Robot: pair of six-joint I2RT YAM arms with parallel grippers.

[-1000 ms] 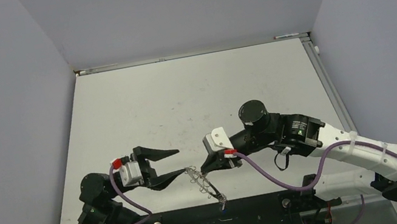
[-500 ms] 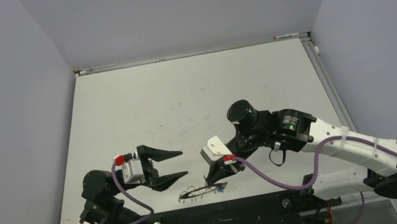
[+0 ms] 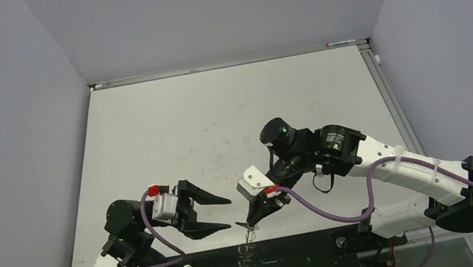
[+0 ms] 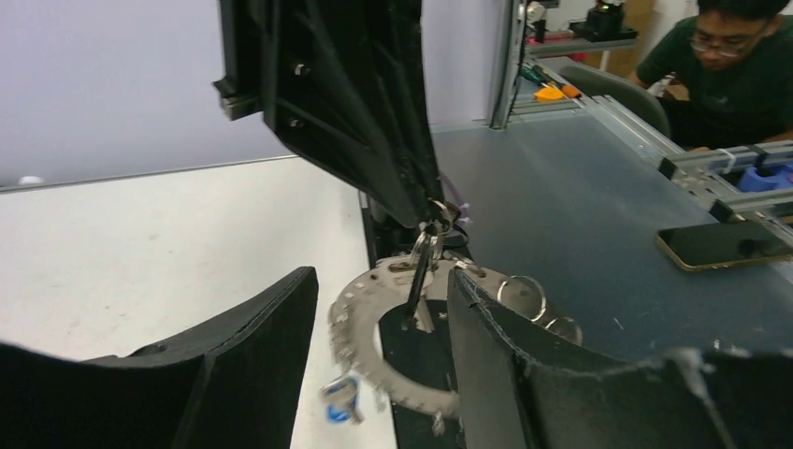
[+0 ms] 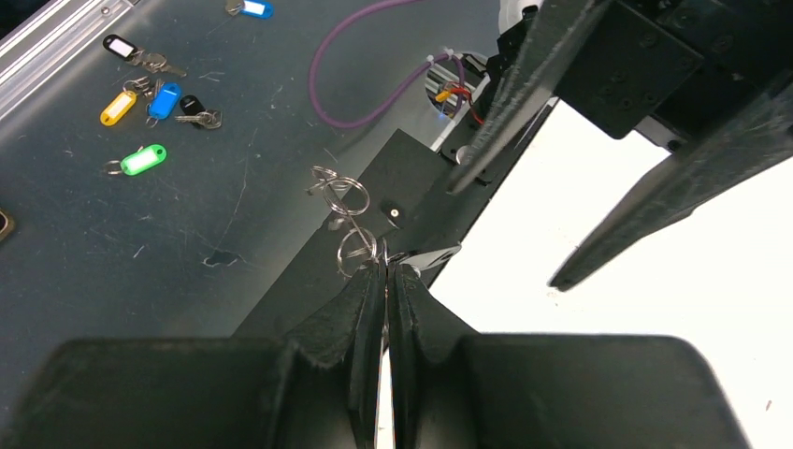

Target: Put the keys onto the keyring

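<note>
On my feed the right gripper (image 3: 248,222) is at the near edge of the white bench (image 3: 214,108), a little right of the middle. Its two black fingers (image 5: 369,299) are pressed together, pinching the wide flat grey metal keyring (image 4: 353,327) by thin wire loops at its rim. The ring hangs edge-down from those fingertips, over the black strip (image 3: 300,258) that runs along the near edge. Thin wire loops (image 5: 356,251) stick out from the rim just past the pinch, and a small blue tag (image 4: 338,402) dangles at the ring's low side.

The left gripper (image 3: 227,211) sits just to the left of the ring with its jaws spread wide and nothing between them in the overhead view. From the left wrist camera the ring shows in the gap between the two fingers (image 4: 252,355), partly hidden behind one. I cannot tell whether it touches either.

A thin dark sliver (image 4: 417,276) hangs across the ring's opening below the right fingertips. I cannot tell whether that is the tiny black-headed silver key.
</note>
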